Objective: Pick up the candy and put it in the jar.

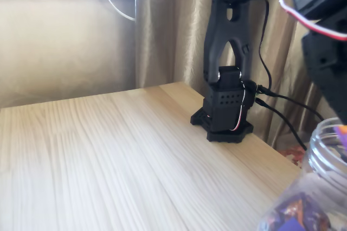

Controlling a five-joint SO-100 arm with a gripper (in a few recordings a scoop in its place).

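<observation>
In the fixed view the arm (227, 52) is rising from its black base (223, 113) near the far right edge of the bench (108, 155) and bending off toward the upper right, where its upper links are passing out of the picture. A large black block with a red and white wire (303, 17) is sitting at the right edge, close to the camera and blurred; the jaws cannot be made out there, so I cannot tell how far open they are standing or whether they are holding anything. The jar (320, 187) is standing in the lower right corner, cut off by the edge: clear plastic, with a wide ribbed screw neck and purple wrapped sweets (295, 215) with orange marks showing through its wall. A small purple and orange scrap (341, 132) is showing at the jar's mouth by the right edge, too cropped to say whether it is the candy. The bench is pale wood with a long straight grain, smooth and matt. Behind it a beige curtain (162, 25) is hanging in soft folds, a white cable (116, 3) is trailing at the top, and black cables (282, 101) are running from the base.
</observation>
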